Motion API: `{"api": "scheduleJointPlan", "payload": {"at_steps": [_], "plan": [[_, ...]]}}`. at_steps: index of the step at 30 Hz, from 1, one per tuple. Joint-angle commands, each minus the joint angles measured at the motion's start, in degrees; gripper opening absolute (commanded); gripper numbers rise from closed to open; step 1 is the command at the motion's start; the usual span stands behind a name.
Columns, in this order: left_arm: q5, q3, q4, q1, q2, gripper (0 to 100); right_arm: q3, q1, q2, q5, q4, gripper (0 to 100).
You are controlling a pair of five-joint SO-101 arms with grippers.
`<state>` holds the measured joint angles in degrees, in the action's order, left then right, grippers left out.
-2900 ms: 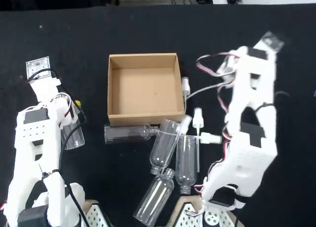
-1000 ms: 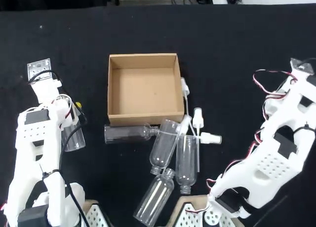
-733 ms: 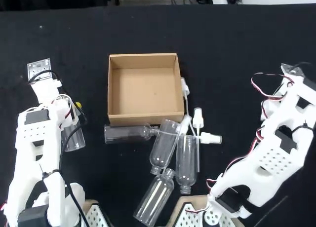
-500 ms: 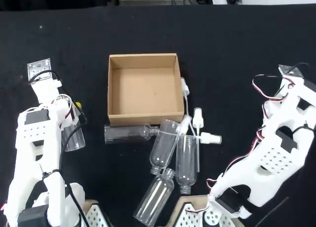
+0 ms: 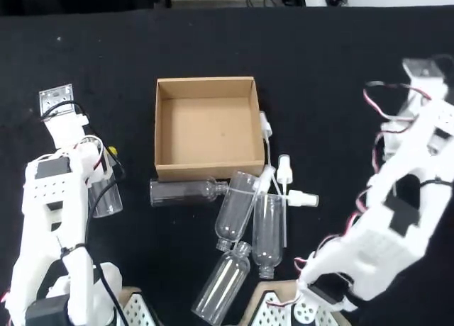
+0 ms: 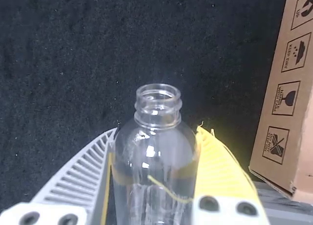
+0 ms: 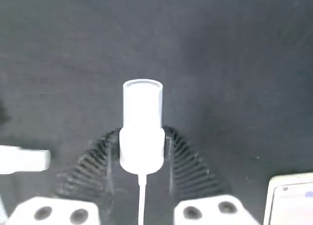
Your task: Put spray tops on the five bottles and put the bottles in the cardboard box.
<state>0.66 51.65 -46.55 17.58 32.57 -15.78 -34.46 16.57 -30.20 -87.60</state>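
High view: the cardboard box sits at upper centre, with nothing in it. Just below it, four loose bottles lie tangled with loose spray tops. At the left edge my left gripper holds the fifth bottle; how far it tilts I cannot tell from above. The right arm stands far off at the right edge. I judge that bringing it across risks sweeping the pile and rolling bottles away.

Left wrist view: the fingers are clamped on the bottle's shoulder and its open neck is free, with the box wall close beside it. Clear plastic is slippery, so a push from above could twist it or drive it down through the grip.

Right wrist view: the right gripper is closed around a spray top, its thin tube trailing behind. If that tube meets the rim off-centre, I expect it to bend or jam, and the top to seat crooked.
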Motion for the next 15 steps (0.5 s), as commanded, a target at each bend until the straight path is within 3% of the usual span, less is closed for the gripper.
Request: {"api": "scheduleJointPlan", "payload": {"at_steps": [1, 10, 15], "plan": [[0.53, 0.75, -0.44, -0.40, 6.07, 3, -3.38, 5.80, -12.18, 3.87, -4.92, 1.2], [0.53, 12.70, 1.76, -0.57, 33.49, 3, -3.82, 20.31, -29.32, 17.32, -8.79, 1.2], [0.53, 18.15, 2.46, -4.35, 44.75, 3, -3.30, 33.05, -37.93, 25.49, -6.95, 1.2]]}}
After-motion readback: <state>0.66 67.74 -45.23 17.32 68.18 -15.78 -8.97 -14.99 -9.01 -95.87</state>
